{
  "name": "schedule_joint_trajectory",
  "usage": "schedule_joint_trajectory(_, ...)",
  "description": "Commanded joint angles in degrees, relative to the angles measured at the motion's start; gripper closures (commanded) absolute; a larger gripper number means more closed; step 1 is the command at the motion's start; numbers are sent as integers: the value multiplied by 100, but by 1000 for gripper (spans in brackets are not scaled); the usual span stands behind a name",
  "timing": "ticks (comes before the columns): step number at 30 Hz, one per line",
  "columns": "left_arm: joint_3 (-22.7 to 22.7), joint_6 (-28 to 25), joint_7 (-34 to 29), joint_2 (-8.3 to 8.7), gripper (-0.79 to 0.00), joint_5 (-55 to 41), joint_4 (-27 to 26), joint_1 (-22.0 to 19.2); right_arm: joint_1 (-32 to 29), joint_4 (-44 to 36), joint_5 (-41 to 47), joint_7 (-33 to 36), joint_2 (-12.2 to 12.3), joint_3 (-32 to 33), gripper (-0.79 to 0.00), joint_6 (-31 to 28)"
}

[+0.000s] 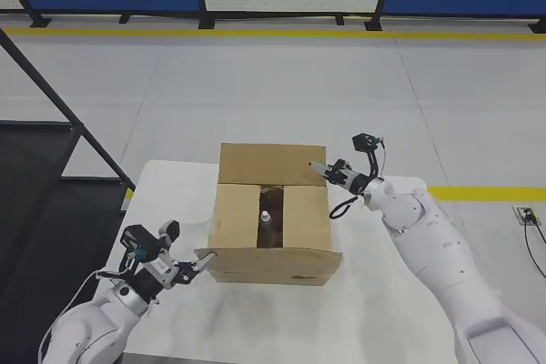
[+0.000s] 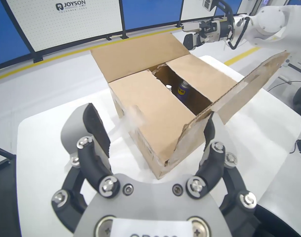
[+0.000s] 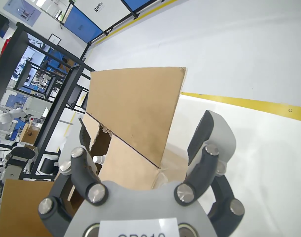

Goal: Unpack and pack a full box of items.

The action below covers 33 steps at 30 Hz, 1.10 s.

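While the cardboard box sits mid-way on the white table with its two inner flaps lying almost shut, you get only a narrow gap between them, where a white-capped bottle and a blue spray can stand inside. Your left gripper hangs at the box's near left corner, fingers spread wide and empty, just beside the folded-out near flap. Your right gripper is likewise released at the far right corner by the raised far flap, and a black frame stands off the table's left side.
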Motion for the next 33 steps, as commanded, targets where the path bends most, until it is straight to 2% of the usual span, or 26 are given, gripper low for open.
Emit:
schedule_joint_trajectory(1,83,98,-4,-7,-785,50,91,-102,90,211,177,156,-69,-23,-785,-109)
schedule_joint_trajectory(5,173,166,-18,-12,-785,68,213,-220,246,519,563,528,-183,-19,-785,-418)
schedule_joint_trajectory(10,228,91,-67,-3,-785,117,320,-291,413,836,1338,1184,-239,185,-785,-1082)
schedule_joint_trajectory(17,324,130,-108,0,-785,188,423,-407,586,1048,2129,2127,-191,480,-785,-1719)
schedule_joint_trajectory(21,428,279,-110,-10,-785,301,507,-520,659,1014,2419,2747,-113,619,-785,-1874)
schedule_joint_trajectory(25,564,455,-181,-25,-785,427,628,-686,711,844,2700,3614,-36,710,-785,-1634)
schedule_joint_trajectory(29,733,641,-161,-48,-785,575,756,-869,785,626,2756,4412,12,685,-785,-951)
schedule_joint_trajectory(33,892,803,-163,-74,-785,671,942,-1072,766,342,2764,4712,23,643,-785,-414)
